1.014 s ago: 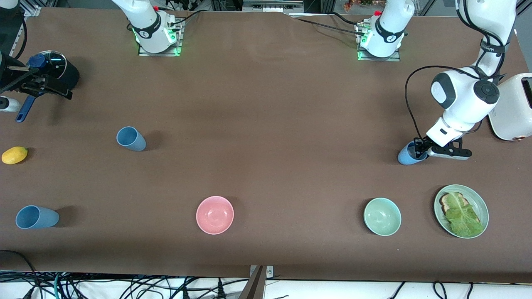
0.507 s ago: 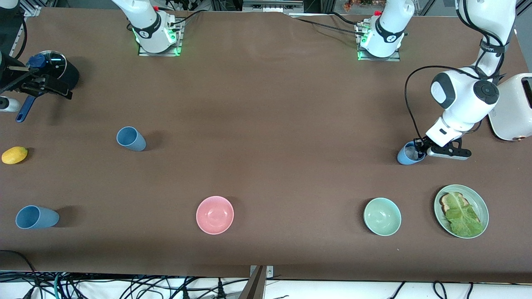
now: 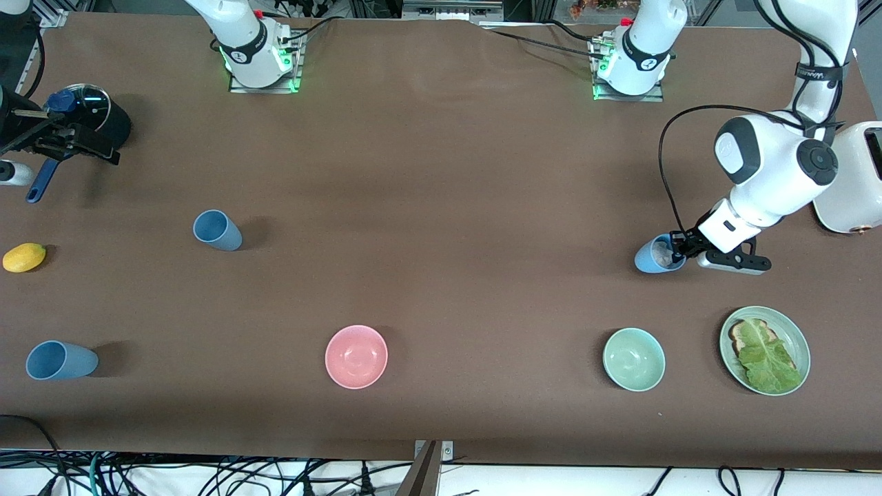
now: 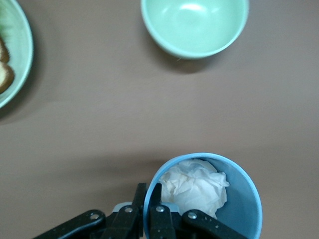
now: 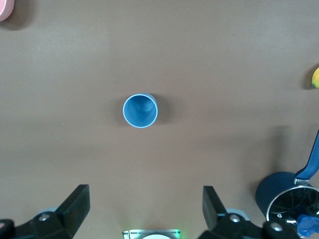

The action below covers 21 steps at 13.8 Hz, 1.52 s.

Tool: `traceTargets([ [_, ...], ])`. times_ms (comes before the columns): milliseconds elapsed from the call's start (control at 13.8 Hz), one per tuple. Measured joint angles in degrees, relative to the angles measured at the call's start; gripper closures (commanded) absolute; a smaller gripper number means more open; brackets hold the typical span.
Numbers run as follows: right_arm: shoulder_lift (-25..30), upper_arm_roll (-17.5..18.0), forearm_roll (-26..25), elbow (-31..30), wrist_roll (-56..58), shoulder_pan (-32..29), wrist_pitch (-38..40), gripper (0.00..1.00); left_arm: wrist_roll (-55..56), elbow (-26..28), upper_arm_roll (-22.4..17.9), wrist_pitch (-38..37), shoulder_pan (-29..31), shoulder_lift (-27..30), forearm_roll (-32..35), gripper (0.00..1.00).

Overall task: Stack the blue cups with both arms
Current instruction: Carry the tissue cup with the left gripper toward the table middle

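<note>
My left gripper (image 3: 679,249) is shut on the rim of a blue cup (image 3: 653,256), one finger inside the wall and one outside (image 4: 149,191). The cup (image 4: 239,199) is tilted just above the table and holds crumpled white paper (image 4: 197,184). A second blue cup (image 3: 217,230) stands toward the right arm's end, and shows in the right wrist view (image 5: 140,110). A third blue cup (image 3: 60,360) stands nearer the front camera. My right gripper (image 5: 144,209) is open and empty, high over the table near its base, at the left edge of the front view.
A pink bowl (image 3: 356,356) and a pale green bowl (image 3: 634,359) sit near the front edge. A green plate with toast and lettuce (image 3: 798,337) lies beside the green bowl. A white toaster (image 3: 854,179) stands by the left arm. A lemon (image 3: 24,257) and a dark pot (image 3: 89,117) are at the right arm's end.
My left gripper has carried the blue cup with the paper a short way toward the table's middle, and the cup tilts more. The right arm and other cups have not moved.
</note>
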<state>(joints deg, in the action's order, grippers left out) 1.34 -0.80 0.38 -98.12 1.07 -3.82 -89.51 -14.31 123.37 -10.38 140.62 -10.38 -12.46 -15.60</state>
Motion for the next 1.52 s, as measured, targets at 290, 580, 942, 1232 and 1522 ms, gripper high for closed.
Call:
traceTargets([
  [290, 0.00, 0.00, 0.00, 0.00, 0.00, -0.01, 0.00, 0.00, 12.74, -2.19, 1.47, -1.90, -5.24, 0.11, 0.00, 1.00],
  [580, 0.00, 0.00, 0.00, 0.00, 0.00, -0.02, 0.00, 0.00, 28.48, -3.41, 5.52, -1.90, -9.79, -0.17, 0.00, 1.00],
  [942, 0.00, -0.01, 0.00, 0.00, 0.00, -0.04, 0.00, 0.00, 48.05, -6.68, 5.97, -1.90, -18.07, -2.24, 3.71, 1.00],
  [1232, -0.01, -0.01, 0.00, 0.00, 0.00, -0.04, 0.02, 0.00, 64.99, -12.07, 6.12, -1.90, -26.29, -6.13, 5.28, 1.00],
  [1522, -0.01, -0.01, 0.00, 0.00, 0.00, -0.05, 0.03, 0.00, 77.43, -16.23, 6.11, -1.90, -31.29, -10.16, 8.41, 1.00],
])
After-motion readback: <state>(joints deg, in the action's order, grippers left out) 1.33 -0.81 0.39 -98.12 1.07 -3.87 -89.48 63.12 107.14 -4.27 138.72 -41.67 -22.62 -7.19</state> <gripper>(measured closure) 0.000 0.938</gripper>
